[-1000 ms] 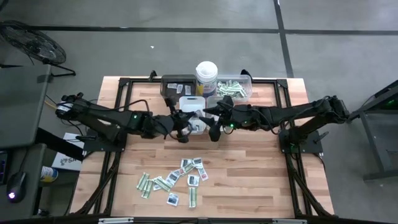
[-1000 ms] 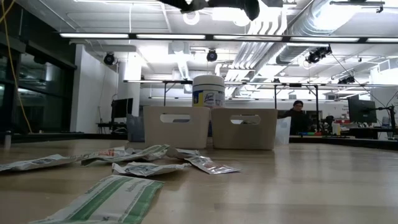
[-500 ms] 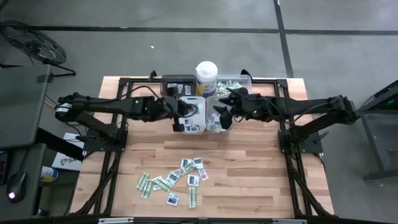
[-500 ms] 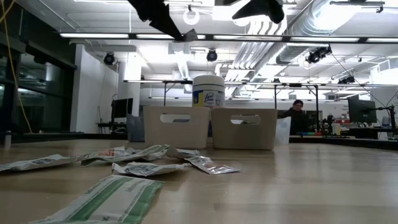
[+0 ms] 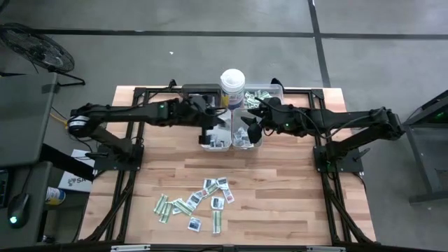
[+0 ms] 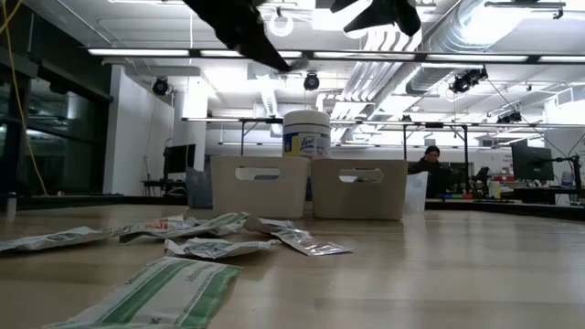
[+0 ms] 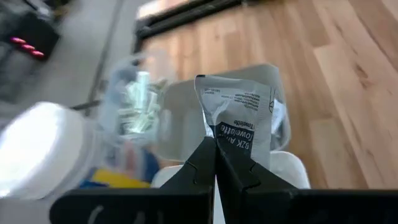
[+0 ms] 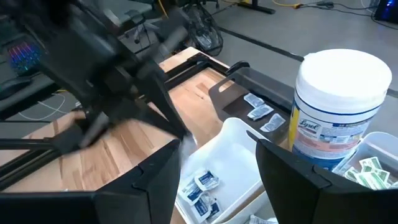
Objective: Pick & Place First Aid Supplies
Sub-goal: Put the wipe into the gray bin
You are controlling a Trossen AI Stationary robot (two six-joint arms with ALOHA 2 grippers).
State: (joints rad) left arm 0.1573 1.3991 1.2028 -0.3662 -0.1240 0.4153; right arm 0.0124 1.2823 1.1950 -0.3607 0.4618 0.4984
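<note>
**Sorting partly done, loose pile still on the table**

High view: left gripper poised over the white tray, right gripper over the one beside it. Both trays already holding a few packets; likewise the clear tray with green strips and the dark tray at the back edge. Well apart, near the front of the table, a loose pile of first aid supplies left to move: by judgement roughly a dozen or more, so the job looks well short of finished. Tall white canister standing between the back trays, close to both arms' paths.

Low view: pile of packets spread across the foreground, green-and-white strip nearest. Behind it, the two handled trays side by side, canister rising behind them. Dark arm parts only at the top edge. A person seated far back in the room.

Left wrist view: jaws pressed together on a white sachet with dark print, hanging above the tray rim; not yet let go.

Right wrist view: fingers spread wide, nothing between them. Below, white tray with blue-marked sachets; left arm crossing close by, a likely crowding risk over the trays.
</note>
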